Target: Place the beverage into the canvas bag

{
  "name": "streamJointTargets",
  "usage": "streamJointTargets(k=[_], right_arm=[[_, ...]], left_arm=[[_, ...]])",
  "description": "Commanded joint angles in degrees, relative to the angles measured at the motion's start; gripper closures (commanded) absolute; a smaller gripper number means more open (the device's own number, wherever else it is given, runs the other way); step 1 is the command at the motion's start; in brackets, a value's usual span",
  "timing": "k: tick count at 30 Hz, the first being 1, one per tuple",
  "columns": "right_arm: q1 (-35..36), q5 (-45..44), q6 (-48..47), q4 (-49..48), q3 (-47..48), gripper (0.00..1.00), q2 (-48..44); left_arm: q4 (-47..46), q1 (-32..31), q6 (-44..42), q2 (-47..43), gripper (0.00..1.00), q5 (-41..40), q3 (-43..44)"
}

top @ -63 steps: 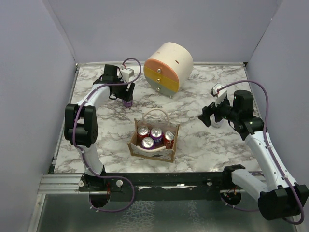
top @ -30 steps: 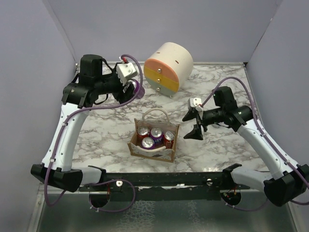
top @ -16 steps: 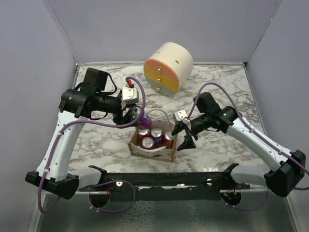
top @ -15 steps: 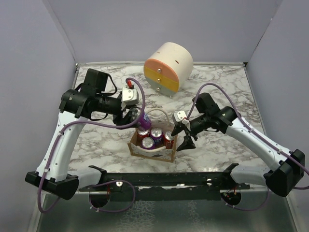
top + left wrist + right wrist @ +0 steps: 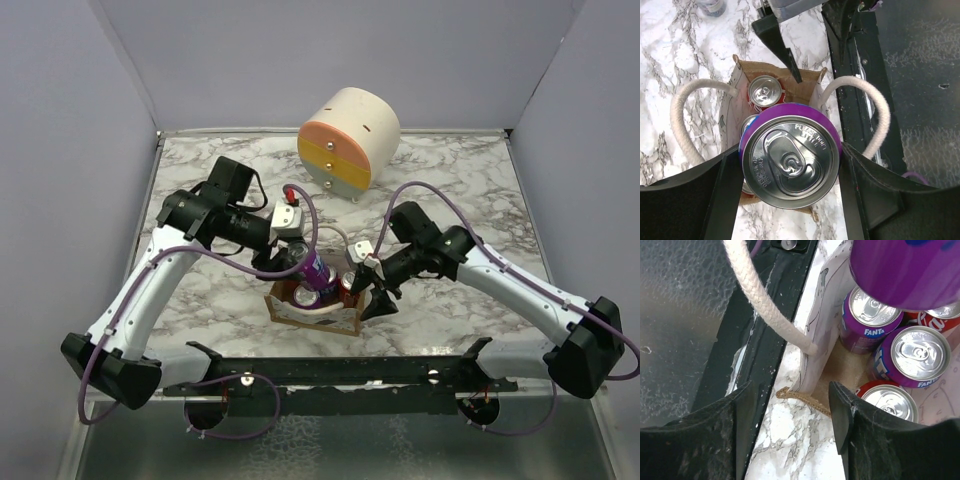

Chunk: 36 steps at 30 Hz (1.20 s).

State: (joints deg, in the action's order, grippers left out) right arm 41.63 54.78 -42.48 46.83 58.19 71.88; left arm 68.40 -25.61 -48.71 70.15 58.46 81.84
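Can [image 5: 316,270], brought from 10 o'clock, now over bag [image 5: 312,318]; left gripper [image 5: 790,167] clenches it, right gripper [image 5: 790,440] spread astride its wall; lowering remains.

Purple can [image 5: 910,270] over canvas bag [image 5: 825,315]

We see beverage can [image 5: 790,160]: glossy metal; canvas bag [image 5: 312,318]: rough matt cloth w/ rope handles [image 5: 757,290]; table [image 5: 450,170]: smooth marble-look.

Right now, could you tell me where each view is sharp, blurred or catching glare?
Top external view: even light, soft shadows on the marble table. Left wrist view: the purple can is crisp, lid mildly shiny; the left gripper looks black. Right wrist view: lids of Fanta cans in the canvas bag glare; the right gripper is dark, soft.
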Motion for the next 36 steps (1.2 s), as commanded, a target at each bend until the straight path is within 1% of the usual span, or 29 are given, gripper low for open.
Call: streamJointTargets(k=[1,5,11,17,22,36], right_arm=[[0.2,-0.8,0.2,-1.1,-1.8,0.42,-0.6],[0.2,-0.9,0.3,-1.1,-3.5,0.46,-1.8],[0.1,-2.2,0.2,-1.1,-5.2,0.51,-4.2],[-0.2,-2.0,0.0,-1.3,-6.3,0.52,-5.5],[-0.7,-1.1,-0.2,-1.3,-6.6,0.53,-5.6],[-3.4,1.1,-0.1,-1.4,-7.5,0.53,-7.2]], left_arm=[[-7.1,-1.0,-4.2,1.6,1.0,6.5,-1.3],[-10.9,-2.0,-3.9,2.7,1.0,8.7,-3.4],[-15.2,-5.3,-3.4,4.4,1.0,9.0,-6.9],[-14.5,-7.8,-6.6,6.9,1.0,11.2,-7.6],[-13.4,-10.1,-9.0,8.8,1.0,11.4,-7.3],[-12.7,-14.3,-10.5,10.8,1.0,11.3,-8.5]])
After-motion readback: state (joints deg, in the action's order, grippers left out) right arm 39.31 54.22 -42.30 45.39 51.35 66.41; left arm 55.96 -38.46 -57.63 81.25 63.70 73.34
